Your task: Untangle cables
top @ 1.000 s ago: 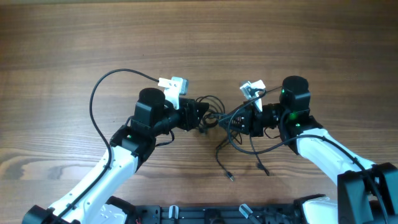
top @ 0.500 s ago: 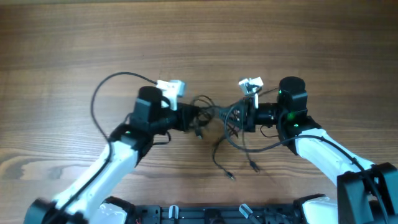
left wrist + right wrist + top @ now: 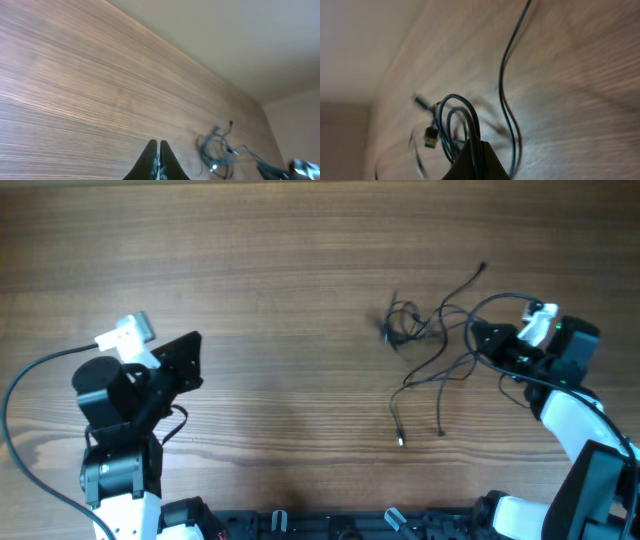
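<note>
The cables lie to the right of the table's middle: a small knot of black loops [image 3: 402, 325], one strand running up to a plug [image 3: 483, 268], and two loose ends [image 3: 400, 440] trailing toward me. My right gripper [image 3: 478, 338] at the far right is shut on a cable. In the right wrist view that cable [image 3: 470, 115] loops up out of the closed fingertips [image 3: 476, 147], with a USB plug [image 3: 430, 134] beside it. Far to the left, my left gripper [image 3: 190, 362] is shut and holds nothing. Its closed tips [image 3: 158, 146] point toward the distant cables [image 3: 216, 150].
The wooden table [image 3: 300, 260] carries only the cables. The left arm's thick black wire [image 3: 25, 380] arcs around at the left edge. The black robot base [image 3: 330, 525] runs along the near edge.
The arms have pulled apart from the middle. The left gripper let go of the bundle, swung far left and shut empty. The right dragged its cable to the right, spreading the tangle out.
</note>
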Motion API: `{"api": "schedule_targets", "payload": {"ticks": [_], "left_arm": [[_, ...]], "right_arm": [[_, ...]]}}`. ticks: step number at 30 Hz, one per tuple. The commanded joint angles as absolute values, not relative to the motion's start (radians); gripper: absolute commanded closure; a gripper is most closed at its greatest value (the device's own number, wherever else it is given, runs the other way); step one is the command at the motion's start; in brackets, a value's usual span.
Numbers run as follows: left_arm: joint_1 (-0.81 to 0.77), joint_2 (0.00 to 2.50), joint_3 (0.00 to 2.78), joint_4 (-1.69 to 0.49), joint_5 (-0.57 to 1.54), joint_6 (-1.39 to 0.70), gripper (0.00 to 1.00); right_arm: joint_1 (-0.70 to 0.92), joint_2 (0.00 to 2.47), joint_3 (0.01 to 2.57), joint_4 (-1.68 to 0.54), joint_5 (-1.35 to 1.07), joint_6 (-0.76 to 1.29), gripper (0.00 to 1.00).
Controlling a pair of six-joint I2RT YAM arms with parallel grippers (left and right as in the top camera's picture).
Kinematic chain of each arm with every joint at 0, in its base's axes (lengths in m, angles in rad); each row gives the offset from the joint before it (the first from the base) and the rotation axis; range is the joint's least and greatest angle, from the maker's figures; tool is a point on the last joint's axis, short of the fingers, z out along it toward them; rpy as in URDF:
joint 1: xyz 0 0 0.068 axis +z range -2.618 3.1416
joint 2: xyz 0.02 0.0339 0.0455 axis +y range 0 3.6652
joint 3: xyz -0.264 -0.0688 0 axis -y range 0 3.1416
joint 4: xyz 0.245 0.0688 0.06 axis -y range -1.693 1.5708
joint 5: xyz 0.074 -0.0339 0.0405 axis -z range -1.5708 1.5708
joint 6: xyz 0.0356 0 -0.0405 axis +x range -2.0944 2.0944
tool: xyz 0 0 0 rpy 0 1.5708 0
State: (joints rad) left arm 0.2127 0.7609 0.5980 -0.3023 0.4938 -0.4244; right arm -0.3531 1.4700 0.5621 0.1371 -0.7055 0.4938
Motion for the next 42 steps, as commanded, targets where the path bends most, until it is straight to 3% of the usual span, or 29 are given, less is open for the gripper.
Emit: {"api": "schedule_targets", "payload": {"ticks": [1,6,10,13,15,16,17,20,22,24,25,27,31,34,38,41,42], "left_arm": [[0.29,0.756,0.606,-0.305,0.474,-0.442,0.96],[0.272,0.802,0.606,-0.304,0.598,-0.487,0.94],[0.216,0.877,0.606,-0.291,0.602,-0.487,0.8],[0.182,0.939,0.606,-0.254,0.605,-0.487,0.71],[0.165,0.952,0.606,-0.247,0.625,-0.487,0.53],[0.157,0.952,0.606,-0.246,0.624,-0.487,0.44],[0.149,0.952,0.606,-0.242,0.625,-0.487,0.37],[0.108,0.952,0.606,-0.226,0.624,-0.487,0.28],[0.074,0.956,0.606,-0.212,0.624,-0.487,0.23],[0.041,0.974,0.606,-0.19,0.624,-0.487,0.2],[0.01,0.995,0.606,-0.171,0.623,-0.503,0.11],[-0.037,1.042,0.606,-0.132,0.621,-0.564,0.11],[-0.136,1.159,0.606,0.015,0.616,-0.661,0.12],[-0.201,1.253,0.606,0.151,0.566,-0.768,0.12],[-0.23,1.312,0.606,0.168,0.51,-0.875,0.14],[-0.23,1.315,0.606,0.169,0.506,-0.876,0.13],[-0.231,1.315,0.606,0.169,0.503,-0.876,0.12]], "right_arm": [[-0.411,1.468,0.565,0.199,-0.803,0.49,0.96],[-0.308,1.468,0.565,0.297,-1.042,0.447,0.95],[-0.012,1.456,0.575,0.411,-0.993,0.452,0.95],[0.216,1.455,0.595,0.403,-0.725,0.381,0.78],[0.263,1.454,0.612,0.391,-0.646,0.317,0.51],[0.266,1.452,0.627,0.361,-0.634,0.285,0.32],[0.266,1.441,0.672,0.245,-0.57,0.21,0.0],[0.266,1.402,0.873,-0.161,-0.312,0.009,0.0],[0.266,1.382,1.048,-0.387,-0.189,-0.009,0.0],[0.266,1.382,1.121,-0.458,-0.142,0.003,0.0],[0.266,1.382,1.129,-0.453,-0.195,0.036,0.0],[0.266,1.386,1.127,-0.45,-0.374,0.028,0.0],[0.281,1.457,1.118,-0.443,-0.496,0.027,0.24],[0.318,1.559,1.118,-0.403,-0.495,0.026,0.28],[0.328,1.686,1.118,-0.305,-0.497,0.037,0.36],[0.33,1.745,1.118,-0.23,-0.55,0.06,0.56],[0.33,1.745,1.118,-0.205,-0.563,0.065,0.71]]}}
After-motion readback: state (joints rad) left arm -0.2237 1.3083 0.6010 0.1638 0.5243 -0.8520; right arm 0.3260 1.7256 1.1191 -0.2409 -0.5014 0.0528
